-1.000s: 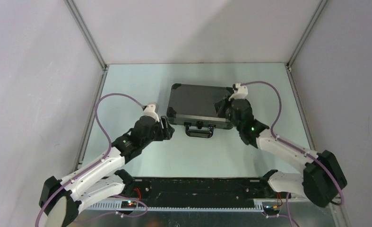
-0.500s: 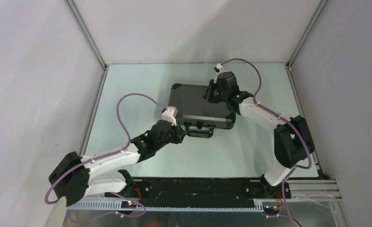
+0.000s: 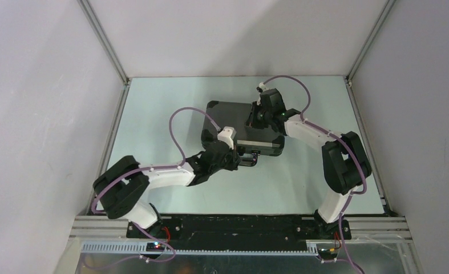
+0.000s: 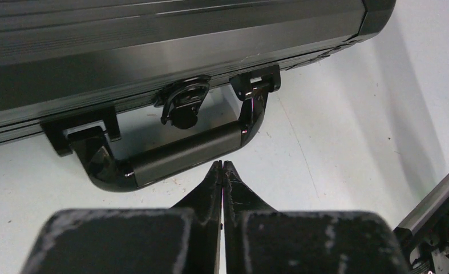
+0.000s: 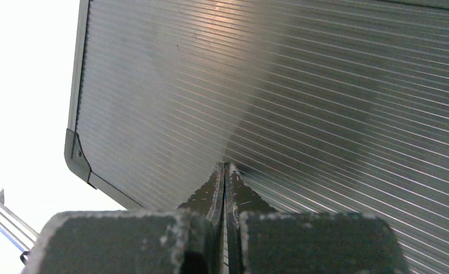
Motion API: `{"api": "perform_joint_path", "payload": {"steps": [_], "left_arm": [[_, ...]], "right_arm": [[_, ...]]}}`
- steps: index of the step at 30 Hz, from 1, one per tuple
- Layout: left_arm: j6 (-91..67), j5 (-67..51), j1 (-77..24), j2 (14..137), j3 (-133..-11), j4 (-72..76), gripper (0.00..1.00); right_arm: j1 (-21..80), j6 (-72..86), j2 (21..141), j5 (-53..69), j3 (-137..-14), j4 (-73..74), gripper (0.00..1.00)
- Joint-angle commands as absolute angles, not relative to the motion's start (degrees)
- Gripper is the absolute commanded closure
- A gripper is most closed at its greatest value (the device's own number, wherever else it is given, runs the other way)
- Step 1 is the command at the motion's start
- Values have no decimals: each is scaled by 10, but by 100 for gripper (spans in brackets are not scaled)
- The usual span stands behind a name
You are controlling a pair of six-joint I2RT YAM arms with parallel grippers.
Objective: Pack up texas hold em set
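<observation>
I see the black briefcase (image 3: 227, 117) lying closed and flat on the pale table (image 3: 153, 114), in the far half and roughly centred. Its handle (image 4: 176, 157) is on the long side that faces the arm bases.

My left gripper (image 4: 222, 166) has its jaws pressed together with nothing between them. Its tips sit right at the near edge of the handle's grip bar, about midway along. I cannot tell whether they touch it. Just above the handle, a latch (image 4: 182, 103) sits on the case's front wall between the two handle mounts.

My right gripper (image 5: 225, 166) is likewise pinched closed and empty. Its tips are down on or just over the ribbed lid, near the lid's middle in the overhead view. Contact is not clear from here. In the right wrist view one metal-capped corner (image 5: 76, 154) of the lid lies off to the left of the tips, with bright table beyond it.

Bare table runs along the left of the case out to the side wall. There is a narrower strip behind it and a broad band between the handle and the bases. On the right, the right arm's elbow stands over the open table. A frame rail (image 4: 433, 200) shows at the lower right of the left wrist view.
</observation>
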State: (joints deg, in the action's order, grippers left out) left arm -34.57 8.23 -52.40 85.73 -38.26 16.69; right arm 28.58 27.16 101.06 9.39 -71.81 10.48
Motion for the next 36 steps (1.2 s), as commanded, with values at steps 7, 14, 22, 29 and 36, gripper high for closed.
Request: {"api": "perform_joint_path", "payload": {"steps": [7, 14, 22, 29, 36], "left_arm": [[-363, 117, -532, 924, -434, 191, 100], [-370, 174, -536, 939, -444, 153, 100], [-367, 228, -536, 956, -478, 106, 100], [-361, 215, -537, 966, -493, 106, 100], [-360, 212, -538, 988, -501, 105, 100]], "right_arm": [[278, 258, 1018, 75, -732, 170, 100], [275, 254, 1014, 80, -727, 174, 100], [275, 254, 1018, 87, -723, 171, 100], [273, 253, 1017, 88, -717, 168, 100], [271, 252, 1019, 90, -717, 168, 100]]}}
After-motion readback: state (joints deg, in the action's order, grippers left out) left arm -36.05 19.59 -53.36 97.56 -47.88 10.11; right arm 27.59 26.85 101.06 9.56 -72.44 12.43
